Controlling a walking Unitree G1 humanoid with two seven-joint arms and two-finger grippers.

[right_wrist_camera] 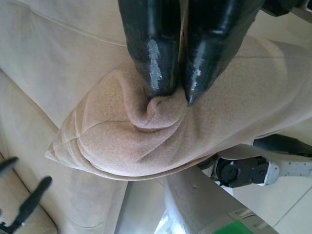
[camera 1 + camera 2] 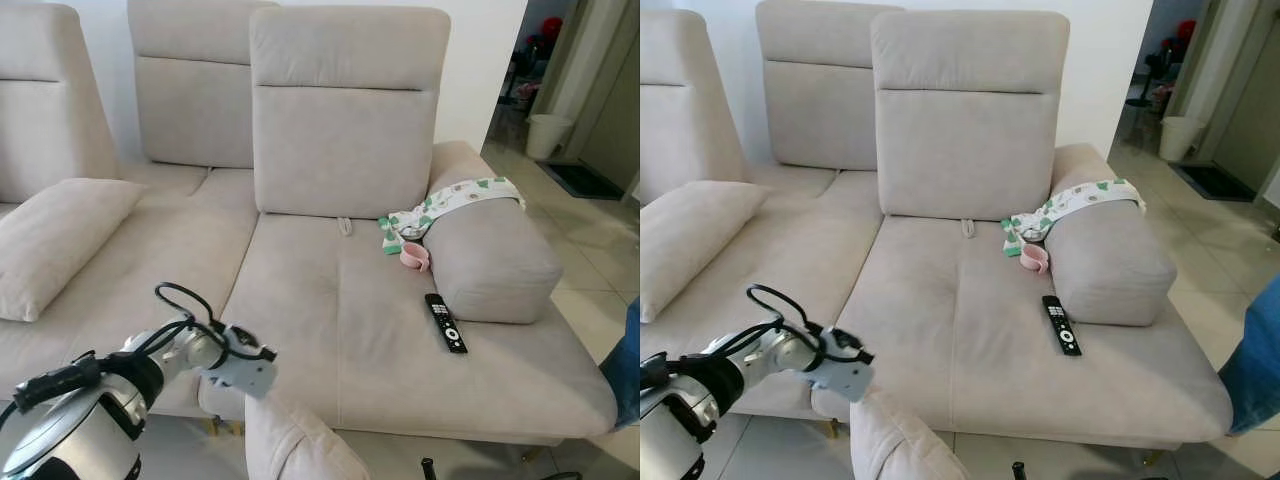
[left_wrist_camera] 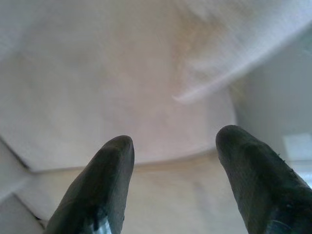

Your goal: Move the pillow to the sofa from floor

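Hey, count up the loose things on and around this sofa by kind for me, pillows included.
Beige fabric pillows: 2, one lying on the sofa's left seat, one pinched in the right claw at the front edge
Black remote control: 1
Pink cup: 1
White cloth with green print: 1
Total: 5

Sofa [image 2: 380, 340] ahead, remote control [image 2: 445, 322] on its seat right of centre, cup [image 2: 414, 257] and cloth [image 2: 450, 203] behind it by the armrest [image 2: 490, 260], cushion [image 2: 55, 240] at left, pillow [image 2: 295, 445] before the seat edge.
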